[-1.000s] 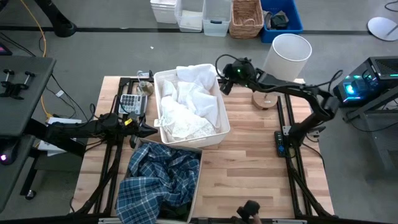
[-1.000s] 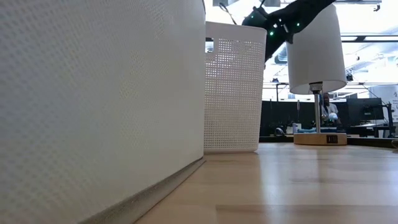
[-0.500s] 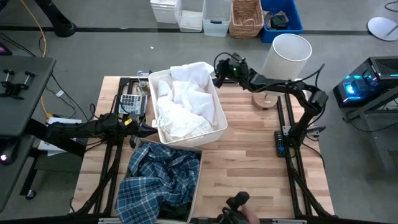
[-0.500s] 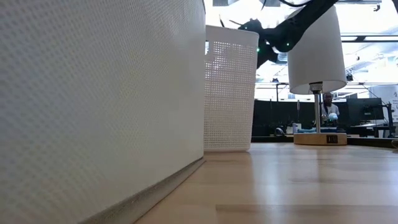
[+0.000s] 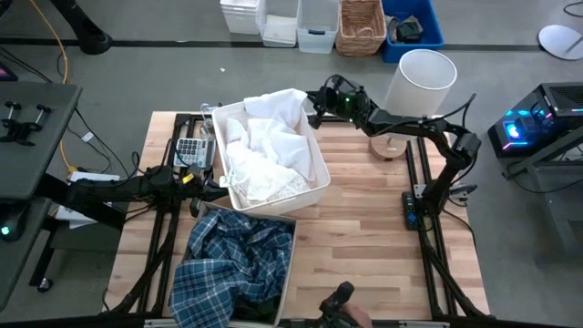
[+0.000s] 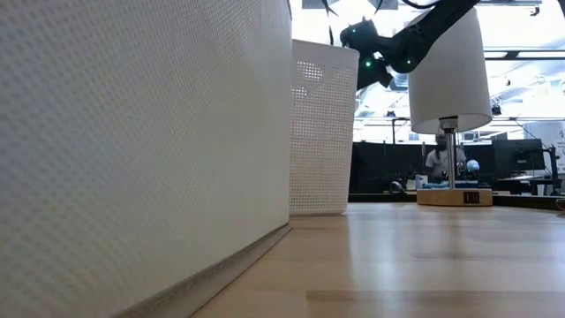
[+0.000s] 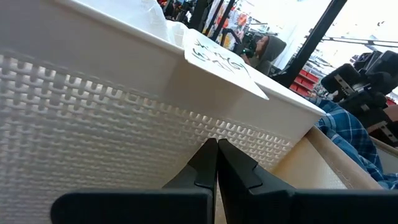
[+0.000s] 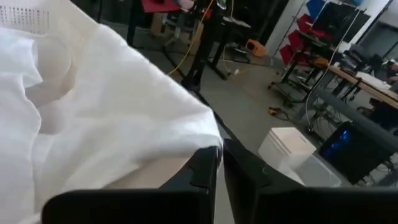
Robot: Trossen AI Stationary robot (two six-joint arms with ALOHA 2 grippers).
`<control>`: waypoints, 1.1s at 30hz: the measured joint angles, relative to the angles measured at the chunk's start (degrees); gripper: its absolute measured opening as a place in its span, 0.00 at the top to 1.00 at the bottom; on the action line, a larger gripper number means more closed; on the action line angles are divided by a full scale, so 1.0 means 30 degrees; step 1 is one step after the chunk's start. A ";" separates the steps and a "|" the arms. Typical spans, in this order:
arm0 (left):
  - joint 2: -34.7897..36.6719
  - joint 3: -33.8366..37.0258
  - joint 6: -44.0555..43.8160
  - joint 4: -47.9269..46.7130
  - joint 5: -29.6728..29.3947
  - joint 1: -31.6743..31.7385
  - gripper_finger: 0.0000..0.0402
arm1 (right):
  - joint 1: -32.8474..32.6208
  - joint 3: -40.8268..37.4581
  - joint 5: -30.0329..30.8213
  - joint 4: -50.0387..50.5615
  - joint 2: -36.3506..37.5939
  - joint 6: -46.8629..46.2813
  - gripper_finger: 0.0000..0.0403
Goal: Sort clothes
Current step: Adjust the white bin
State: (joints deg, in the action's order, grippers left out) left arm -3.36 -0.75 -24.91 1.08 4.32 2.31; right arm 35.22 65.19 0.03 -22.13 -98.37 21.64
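A white mesh bin (image 5: 321, 173) in the middle of the table holds white clothes (image 5: 269, 150). A blue-and-white plaid shirt (image 5: 232, 264) fills the beige cardboard box (image 5: 290, 264) at the near edge. My right gripper (image 5: 313, 108) is at the bin's far right corner, shut on the white garment heaped there (image 8: 93, 106). My left gripper (image 7: 216, 163) is shut and low at the bin's left near corner (image 5: 211, 187), its tips right at the mesh wall (image 7: 93, 118). In the low view the right gripper (image 6: 357, 44) hangs just above the bin's rim. My right gripper pinches the white garment's edge (image 8: 208, 138) between its two fingertips, reaching in over the bin's far right corner from the table's right. The rest of the garment lies heaped in the bin. My left gripper: I cannot tell whether its tips touch the bin's wall.
A lamp with a white shade (image 5: 419, 80) and a round wooden base (image 5: 387, 144) stands at the far right, close to the right arm. A small keypad device (image 5: 189, 150) lies left of the bin. Bare tabletop (image 5: 373, 237) spreads to the right and near right.
My right gripper has moved toward the table's left and far edges, up to the bin's far right corner. The white bin has slid a little toward the left edge. The white cloth at that corner now stands heaped higher over the rim.
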 joint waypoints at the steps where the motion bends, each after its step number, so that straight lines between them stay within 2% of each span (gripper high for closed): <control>1: 0.0000 0.0000 0.0000 0.0000 0.0000 0.0000 1.00 | 0.0000 0.0000 -0.0028 0.0103 0.0000 -0.0004 0.93; 4: 0.0000 0.0000 0.0005 0.0000 0.0000 0.0002 1.00 | -0.0004 0.0000 -0.0605 0.0268 0.0000 0.0440 0.91; 8: 0.0000 -0.0002 0.0000 0.0000 0.0000 0.0003 1.00 | -0.0096 0.0000 0.0043 -0.0882 0.0282 -0.0700 0.98; 10: 0.0000 -0.0007 0.0000 0.0000 -0.0002 0.0007 1.00 | -0.0146 0.0031 -0.0386 -0.2182 0.0745 -0.1274 0.99; 13: -0.0006 -0.0001 0.0000 0.0000 0.0000 0.0000 1.00 | -0.0429 0.0906 -0.3162 -0.2772 0.1256 -0.2897 1.00; 18: -0.0005 0.0000 0.0000 0.0000 0.0000 0.0000 1.00 | -0.2137 0.2855 -0.9094 -0.2138 0.1451 -0.5622 1.00; 20: -0.0006 -0.0007 0.0000 0.0000 -0.0002 0.0000 1.00 | -0.3228 0.3155 -1.0102 -0.0954 0.1472 -0.5901 1.00; 25: -0.0007 0.0000 0.0000 0.0000 0.0000 0.0000 1.00 | -0.5663 0.3155 -0.9982 0.4440 0.1439 -0.4507 1.00; 27: -0.0002 0.0000 0.0000 0.0000 -0.0002 0.0000 1.00 | -0.6403 0.3155 -0.8529 0.6587 0.1434 -0.4122 1.00; 30: -0.0007 0.0000 0.0000 0.0000 -0.0002 0.0000 1.00 | -0.7250 0.3147 -0.5185 0.8496 0.1377 -0.4999 0.99; 33: 0.0000 0.0000 0.0000 0.0000 0.0000 0.0005 1.00 | -0.7563 0.3140 -0.4453 0.9220 0.1384 -0.5487 0.93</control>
State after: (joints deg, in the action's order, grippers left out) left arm -3.36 -0.75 -24.91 1.08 4.32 2.32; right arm 12.53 74.61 -13.33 5.53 -94.21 5.18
